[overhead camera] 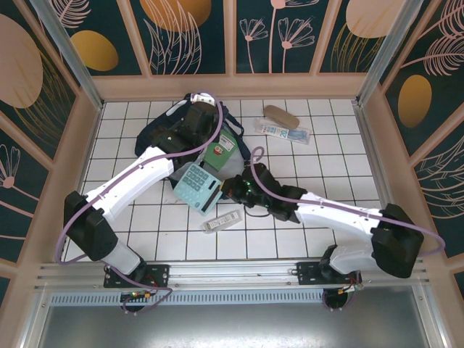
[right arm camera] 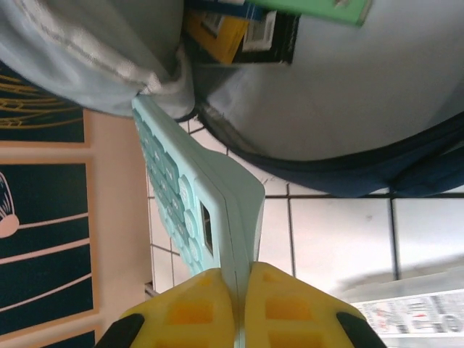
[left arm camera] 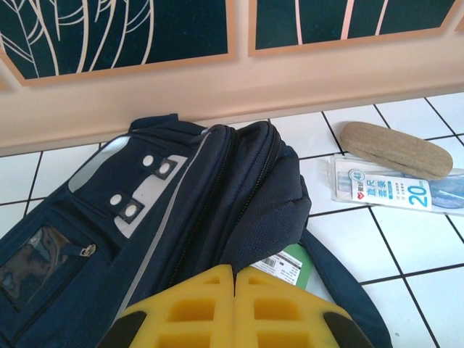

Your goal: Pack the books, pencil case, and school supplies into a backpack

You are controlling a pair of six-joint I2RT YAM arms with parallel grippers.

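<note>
The right gripper was closed on 1 thin edge of the calculator, just beside the backpack, which lay by the far edge of the table. The calculator seemed light, stiff and smooth (it could slip), so an edge hold suited. The left gripper was shut at the backpack; pinched fabric I could not confirm. Free room lay toward the right edge.

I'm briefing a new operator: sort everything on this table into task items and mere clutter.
Job: navy backpack, green book in its opening, mint-green calculator in the right gripper, white-grey bar, clear packet, tan pencil case.
Not the job: tiled table, patterned wall panels; fixtures, not clutter.
</note>
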